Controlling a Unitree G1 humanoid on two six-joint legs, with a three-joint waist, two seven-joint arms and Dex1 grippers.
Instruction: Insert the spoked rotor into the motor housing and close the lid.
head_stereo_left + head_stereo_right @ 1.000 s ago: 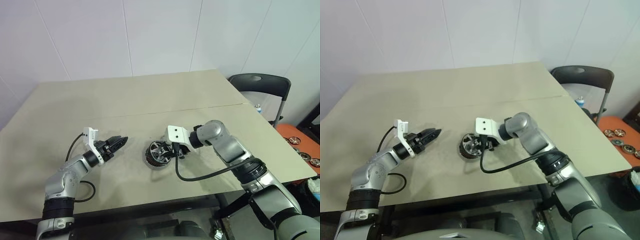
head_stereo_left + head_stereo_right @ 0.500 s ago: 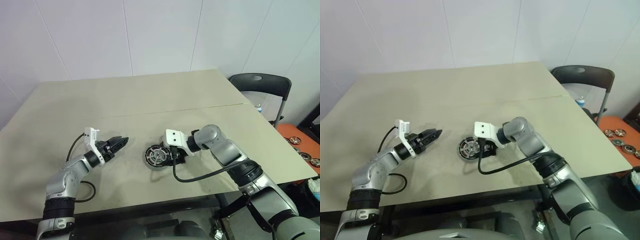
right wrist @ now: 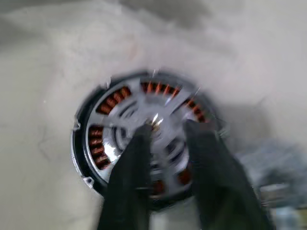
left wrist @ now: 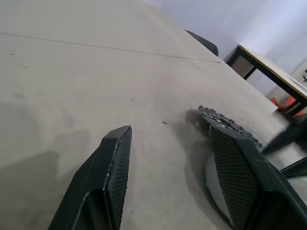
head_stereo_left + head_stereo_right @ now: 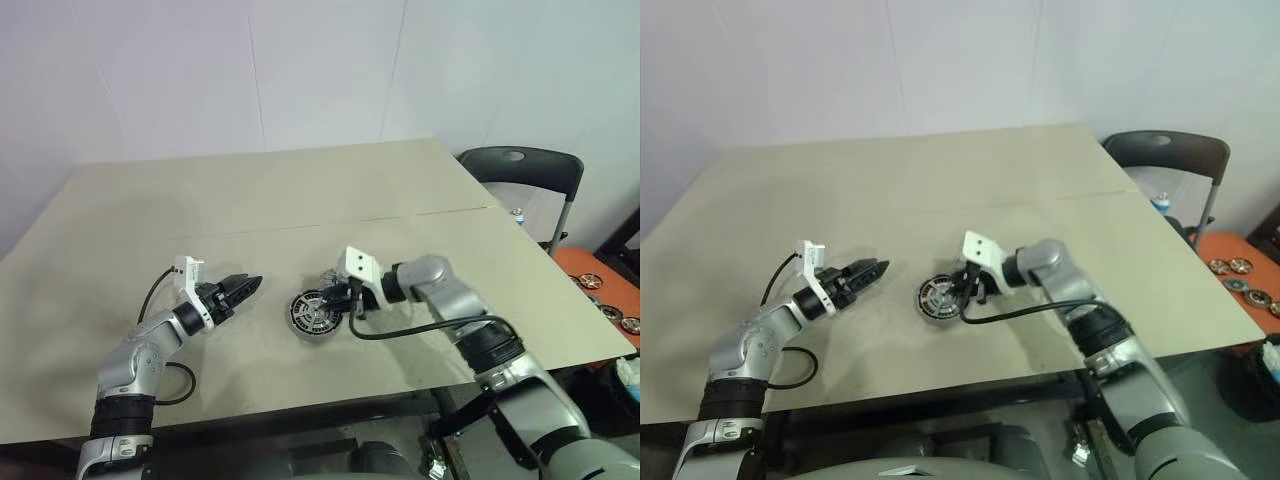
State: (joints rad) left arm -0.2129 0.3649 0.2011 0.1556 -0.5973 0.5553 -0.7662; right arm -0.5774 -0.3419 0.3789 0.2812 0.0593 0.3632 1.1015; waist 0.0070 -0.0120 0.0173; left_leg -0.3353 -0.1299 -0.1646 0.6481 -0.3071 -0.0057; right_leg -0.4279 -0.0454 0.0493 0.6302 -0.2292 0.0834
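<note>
The right gripper (image 3: 165, 139), fingers nearly closed, seemingly empty, hangs over the motor housing (image 5: 314, 314). Pressing off-centre could jam the rotor. The left gripper (image 5: 243, 288) waits open.

On the table (image 5: 300, 190) you have the motor housing (image 5: 315, 317) lying flat near the front edge, about midway across. The spoked rotor (image 3: 153, 132) sits in it, inside the ring of windings. Your right gripper (image 5: 338, 302) reaches in from the right and sits over the housing's right part. Your left gripper (image 5: 247, 287) is well to the left of the housing, apart from it, pointing toward it. The lid (image 4: 225, 125) lies just behind and right of the housing. A chair (image 5: 525, 175) stands beyond the table's far right corner.
</note>
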